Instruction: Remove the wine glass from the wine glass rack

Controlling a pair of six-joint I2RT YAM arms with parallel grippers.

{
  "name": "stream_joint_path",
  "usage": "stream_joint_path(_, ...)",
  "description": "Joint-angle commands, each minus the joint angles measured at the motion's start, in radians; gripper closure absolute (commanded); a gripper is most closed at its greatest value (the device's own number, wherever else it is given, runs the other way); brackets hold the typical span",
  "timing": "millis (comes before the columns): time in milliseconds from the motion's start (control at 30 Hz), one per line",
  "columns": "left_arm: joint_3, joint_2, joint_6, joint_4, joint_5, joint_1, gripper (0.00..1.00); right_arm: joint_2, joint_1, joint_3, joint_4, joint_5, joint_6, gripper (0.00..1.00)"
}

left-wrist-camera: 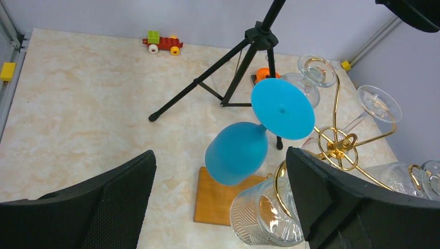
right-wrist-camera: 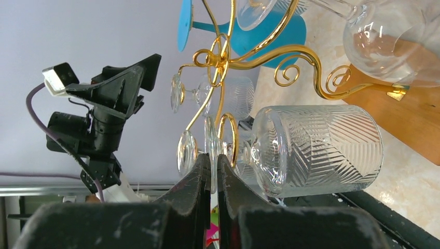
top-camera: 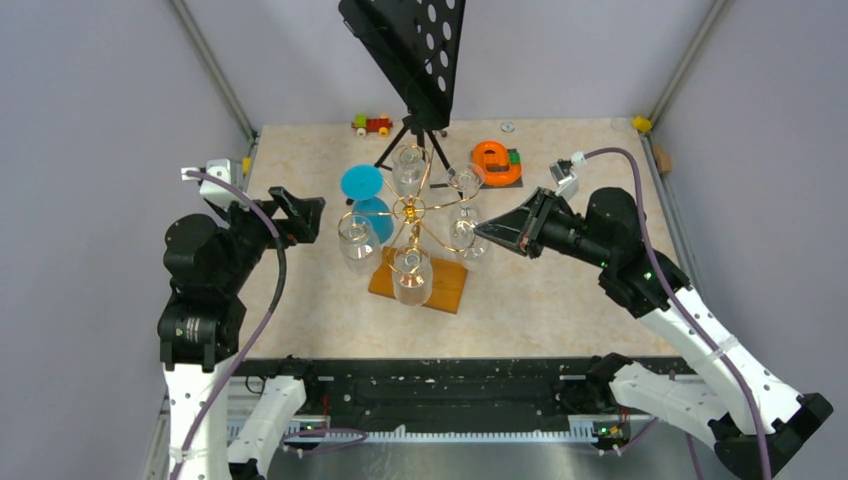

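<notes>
Fingers (right-wrist-camera: 200,181) of right end effector (right-wrist-camera: 214,166) pinch wine glass (right-wrist-camera: 311,150) foot, hidden overhead

rack (top-camera: 408,210) gold | base (top-camera: 445,287) orange-brown | blue glass (left-wrist-camera: 237,153) | clear glass (right-wrist-camera: 321,150) chevron-etched

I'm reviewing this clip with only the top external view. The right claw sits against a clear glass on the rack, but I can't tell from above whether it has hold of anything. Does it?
Observer: In the right wrist view, the right claw is pinched down to a slit. The foot rim of the patterned wine glass appears to sit in that slit, and the glass hangs on the wine glass rack.
Reviewer: And what about the left claw?
Observer: In its own wrist view, the left claw is wide open with nothing between its fingers. The blue glass hangs ahead of it, untouched.
</notes>
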Motion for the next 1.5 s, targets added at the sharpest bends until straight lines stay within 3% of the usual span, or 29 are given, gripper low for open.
stream_joint_path(0, -0.007, -0.009, 0.018, 0.043, -0.013, -0.003, 0.01, -0.036, 0.004, 0.061, 0.096, -0.036, 0.028, 1.0)
stream_joint_path(267, -0.007, -0.014, 0.02, 0.042, -0.015, -0.003, 0.01, -0.014, 0.004, 0.037, 0.195, -0.104, 0.081, 1.0)
stream_joint_path(500, -0.015, -0.013, 0.02, 0.05, -0.012, -0.003, 0.01, 0.014, 0.02, 0.064, 0.166, -0.113, 0.062, 1.0)
stream_joint_path(800, -0.023, -0.016, 0.021, 0.055, -0.014, -0.003, 0.01, 0.052, 0.075, 0.07, 0.174, -0.088, 0.037, 1.0)
stream_joint_path(1000, -0.029, -0.024, 0.024, 0.054, -0.02, -0.004, 0.01, 0.049, 0.08, 0.034, 0.316, -0.065, 0.069, 1.0)
stream_joint_path(1467, -0.023, -0.021, 0.049, 0.046, -0.046, -0.036, 0.01, 0.123, 0.08, 0.071, 0.313, 0.014, 0.053, 1.0)
